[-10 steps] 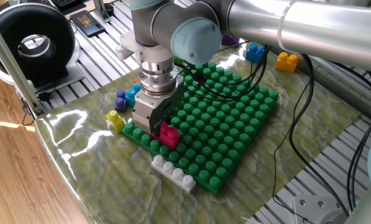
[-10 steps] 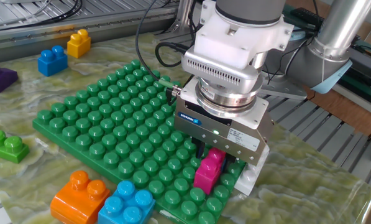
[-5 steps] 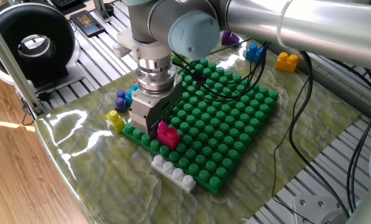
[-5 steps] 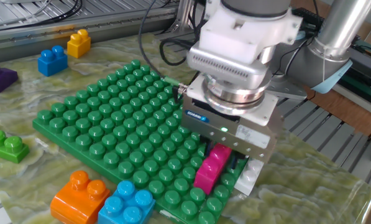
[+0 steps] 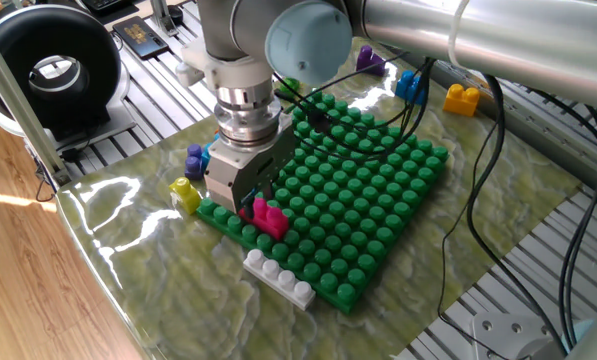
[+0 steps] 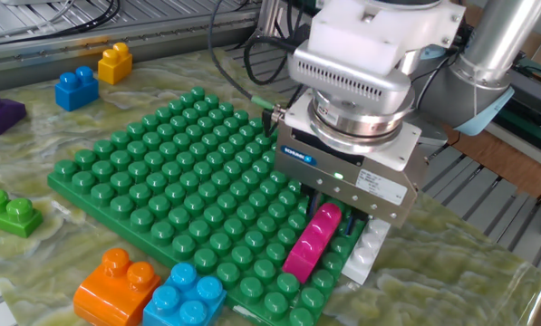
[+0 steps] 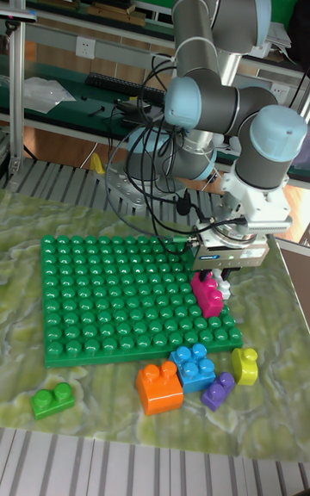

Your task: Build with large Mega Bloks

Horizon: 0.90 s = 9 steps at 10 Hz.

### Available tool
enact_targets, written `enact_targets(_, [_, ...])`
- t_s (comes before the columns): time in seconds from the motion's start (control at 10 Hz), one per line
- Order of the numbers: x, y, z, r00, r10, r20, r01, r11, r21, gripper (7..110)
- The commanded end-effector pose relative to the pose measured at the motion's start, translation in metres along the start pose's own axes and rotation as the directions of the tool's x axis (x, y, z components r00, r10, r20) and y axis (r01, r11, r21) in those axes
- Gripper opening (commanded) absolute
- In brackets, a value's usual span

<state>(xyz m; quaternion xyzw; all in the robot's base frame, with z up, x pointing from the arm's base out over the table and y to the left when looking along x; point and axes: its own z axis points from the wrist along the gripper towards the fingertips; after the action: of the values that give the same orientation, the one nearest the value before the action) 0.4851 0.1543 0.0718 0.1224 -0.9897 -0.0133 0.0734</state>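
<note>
Standing over the near edge of the big square green studded baseplate (image 5: 358, 190), the two-finger gripper (image 5: 250, 205) in one fixed view has its fingers down beside a chunky magenta plastic brick (image 5: 269, 216) that sits on the plate's studs. Whether the fingers press the brick cannot be told here. A long white-grey studded brick (image 5: 278, 279) lies on the mat just off the plate's edge, and a small yellow brick (image 5: 185, 193) lies beside the gripper body.

From the other fixed view, the gripper (image 6: 335, 205) hangs above the upper end of the magenta brick (image 6: 310, 241), which lies lengthwise on the baseplate (image 6: 161, 172). The jaws look parted around that end, but contact is hidden. An orange brick (image 6: 116, 285) and a light blue brick (image 6: 185, 301) rest on the mat in front.

The tall fixed view shows the magenta brick (image 7: 207, 293) directly under the gripper (image 7: 215, 271), near the right edge of the baseplate (image 7: 112, 298).
</note>
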Motion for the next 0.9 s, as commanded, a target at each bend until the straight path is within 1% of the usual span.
enact_targets(0.0, [-0.003, -0.008, -0.01, 1.0, 0.019, -0.009, -0.019, 0.999, 0.031, 22])
enact_targets(0.1, [-0.001, -0.007, -0.017, 0.999, 0.044, -0.024, -0.043, 0.999, 0.032, 22])
enact_targets(0.2, [-0.001, -0.006, -0.022, 0.998, 0.057, -0.025, -0.056, 0.998, 0.038, 22])
enact_targets(0.3, [-0.004, -0.001, -0.022, 0.998, 0.056, -0.015, -0.056, 0.998, 0.019, 22])
enact_targets(0.5, [-0.011, -0.003, -0.018, 0.999, 0.052, 0.001, -0.052, 0.998, 0.02, 22])
enact_targets(0.6, [-0.015, -0.001, -0.015, 0.999, 0.047, 0.009, -0.047, 0.999, 0.008, 22])
enact_targets(0.7, [-0.016, -0.001, -0.013, 0.999, 0.045, 0.007, -0.045, 0.999, 0.011, 7])
enact_targets(0.8, [-0.015, -0.004, -0.012, 1.0, 0.03, 0.003, -0.03, 0.999, 0.029, 7])
